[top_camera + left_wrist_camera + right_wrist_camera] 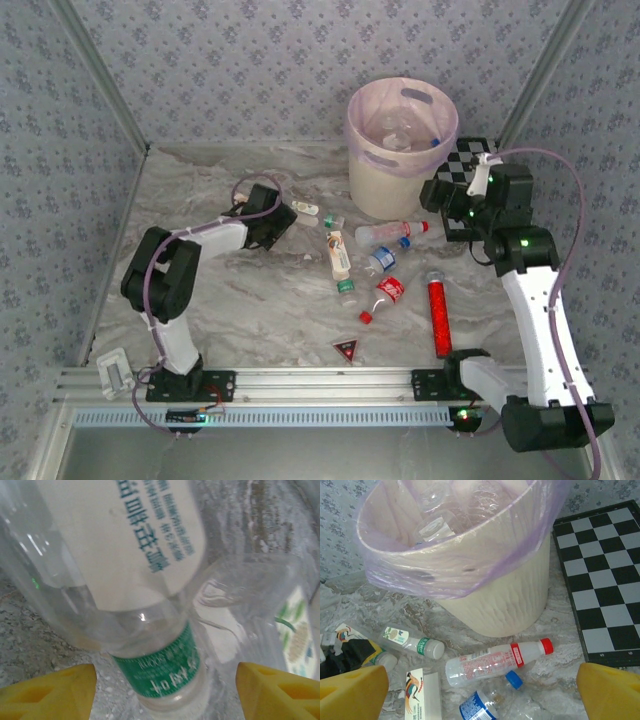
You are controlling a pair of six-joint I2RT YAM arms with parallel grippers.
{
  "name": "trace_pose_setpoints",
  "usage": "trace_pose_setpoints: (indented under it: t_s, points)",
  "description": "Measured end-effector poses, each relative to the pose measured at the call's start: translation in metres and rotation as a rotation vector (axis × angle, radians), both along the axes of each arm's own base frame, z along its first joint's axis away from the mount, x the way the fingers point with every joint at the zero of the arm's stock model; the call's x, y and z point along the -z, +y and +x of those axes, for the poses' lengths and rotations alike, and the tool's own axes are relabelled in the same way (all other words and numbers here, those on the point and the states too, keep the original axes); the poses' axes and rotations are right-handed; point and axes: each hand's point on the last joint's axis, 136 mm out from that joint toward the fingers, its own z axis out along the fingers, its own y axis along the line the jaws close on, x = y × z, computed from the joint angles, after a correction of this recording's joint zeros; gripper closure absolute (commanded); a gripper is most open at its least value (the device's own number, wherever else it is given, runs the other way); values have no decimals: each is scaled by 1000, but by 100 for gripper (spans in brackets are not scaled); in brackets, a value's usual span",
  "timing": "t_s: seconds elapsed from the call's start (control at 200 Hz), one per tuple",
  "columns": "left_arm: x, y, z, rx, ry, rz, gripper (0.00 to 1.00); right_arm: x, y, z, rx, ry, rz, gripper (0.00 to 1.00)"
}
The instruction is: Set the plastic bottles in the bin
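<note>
Nearest the arm bases, a small red triangle (345, 348) and a red glittery tube (438, 315) lie on the marble table (250, 300). Just beyond them is a red-labelled bottle (386, 291), its white script too small to read. Farther on, the left gripper (165, 690) has its yellow fingers (50, 692) spread to either side of a clear bottle (125, 555), with a gap at each side. The bottle's white label carries blue-green Chinese characters, and a green band near the cap has white writing I cannot make out. The right gripper (482, 692) stands wide apart and holds nothing, above a blue-labelled bottle (479, 706) and a red-capped bottle (490, 662) with fine red print. Behind these stands the bin (495, 605) with crushed bottles (440, 520) inside, and beside it the checkerboard (605, 575).
</note>
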Motion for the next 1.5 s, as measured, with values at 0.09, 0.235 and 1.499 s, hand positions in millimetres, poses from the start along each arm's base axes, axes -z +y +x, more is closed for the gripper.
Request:
trace_pose_setpoints:
  t_s: [0.09,0.235,1.499]
  points:
    - [8,-2,4,-10,16,2,33,3,-3,-5,8,9,1,1]
    - [16,-1,5,-30,38,6,43,5,-11,-9,35,12,5,1]
    - [-108,-20,-107,542,-458,276,100,-27,127,0,-547,-72,157,0]
